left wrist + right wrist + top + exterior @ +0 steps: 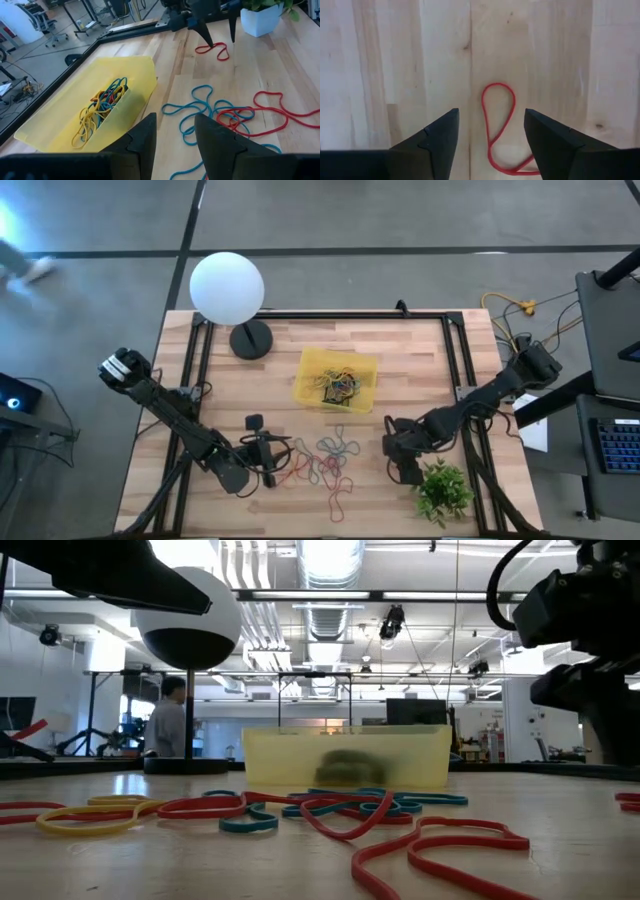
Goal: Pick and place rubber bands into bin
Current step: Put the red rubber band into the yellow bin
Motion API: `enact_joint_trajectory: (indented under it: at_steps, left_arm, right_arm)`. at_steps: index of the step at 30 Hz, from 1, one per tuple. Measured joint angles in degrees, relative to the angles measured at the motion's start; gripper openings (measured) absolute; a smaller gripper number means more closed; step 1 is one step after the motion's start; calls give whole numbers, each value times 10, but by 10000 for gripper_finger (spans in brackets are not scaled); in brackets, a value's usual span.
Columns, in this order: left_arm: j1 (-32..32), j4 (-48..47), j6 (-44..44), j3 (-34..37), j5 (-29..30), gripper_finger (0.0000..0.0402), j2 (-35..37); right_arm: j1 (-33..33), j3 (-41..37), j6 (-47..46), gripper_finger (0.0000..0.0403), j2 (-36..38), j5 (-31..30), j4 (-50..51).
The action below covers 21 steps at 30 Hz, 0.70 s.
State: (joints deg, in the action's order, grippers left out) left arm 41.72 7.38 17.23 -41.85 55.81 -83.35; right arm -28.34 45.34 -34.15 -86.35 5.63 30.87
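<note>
The yellow bin (337, 378) sits mid-table and holds a tangle of rubber bands (100, 107). More loose bands (335, 452) in red, blue and yellow lie flat on the wood near the front edge (330, 808). My left gripper (175, 120) is open and hovers just left of that pile (272, 458), with nothing between its fingers. My right gripper (491, 114) is open and points down near the plant. Its fingers stand on either side of a single red band (513, 105) lying on the table. The left wrist view shows this band too (198, 49).
A white globe lamp (227, 288) stands at the far left of the table. A small green plant (443, 490) in a white pot sits close beside the right gripper. Black frame rails (455, 350) run along the table's sides. A person (170, 718) stands in the room beyond.
</note>
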Motion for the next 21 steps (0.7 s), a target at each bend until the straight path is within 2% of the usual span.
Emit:
enact_joint_trajectory:
  at_steps: [10,21]
  left_arm:
    - [-1,2,0,0,0,118,0]
    - [-1,17,-11,0,0,118,0]
  right_arm:
    - [-19,-1,15,221,-1,-43,-3]
    - [-22,3,42,221,-73,-13,-32]
